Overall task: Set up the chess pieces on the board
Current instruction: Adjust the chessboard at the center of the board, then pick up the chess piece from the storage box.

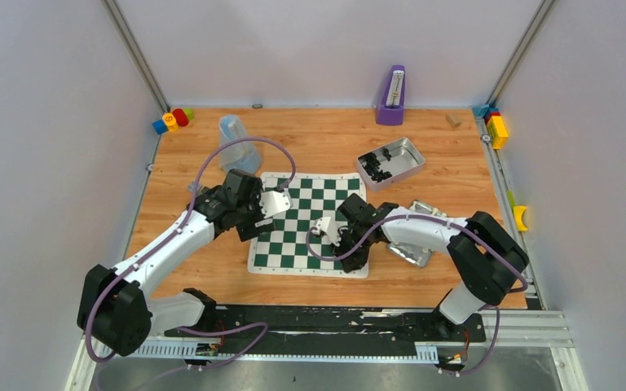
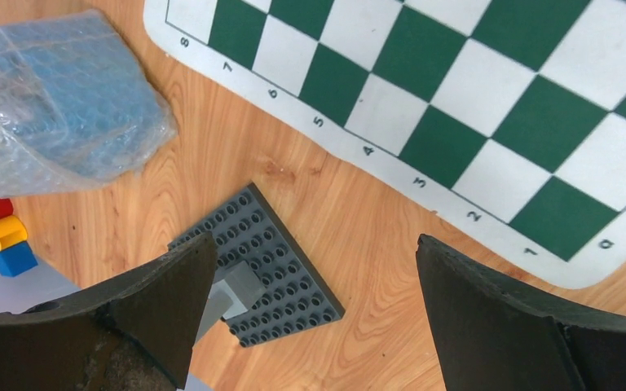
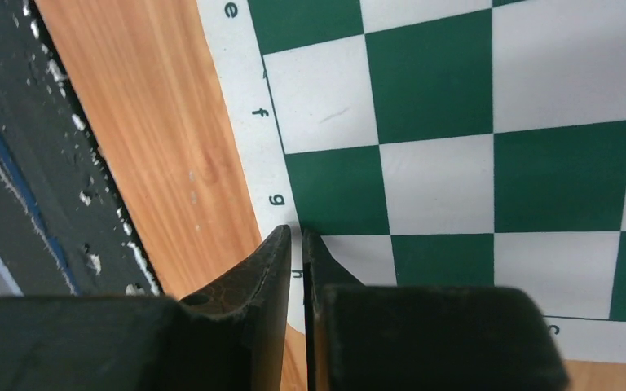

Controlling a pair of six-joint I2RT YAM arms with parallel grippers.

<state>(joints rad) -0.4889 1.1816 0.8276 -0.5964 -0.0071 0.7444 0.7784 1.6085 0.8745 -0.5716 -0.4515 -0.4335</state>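
Observation:
The board (image 1: pixel 306 244) lies flat mid-table with green and white checks; no pieces stand on it. It also shows in the left wrist view (image 2: pixel 456 90) and the right wrist view (image 3: pixel 456 122). I see cream-white chess pieces in a tin partly under my right arm. My left gripper (image 1: pixel 247 226) is open and empty just off the board's left edge; in the left wrist view (image 2: pixel 314 244) it hangs over bare wood beside a dark grey studded plate (image 2: pixel 293 269). My right gripper (image 1: pixel 352 262) is shut over the board's near right corner; in its wrist view (image 3: pixel 297 236) the tips sit at the "g"–"h" border, with nothing visible between them.
A metal tin (image 1: pixel 391 163) with dark pieces stands behind the board's right corner. A second tin (image 1: pixel 414 254) lies partly under my right arm. A bubble-wrapped blue thing (image 1: pixel 236 142) (image 2: pixel 49 114), coloured blocks (image 1: pixel 173 120) and a purple metronome (image 1: pixel 390 96) stand at the back.

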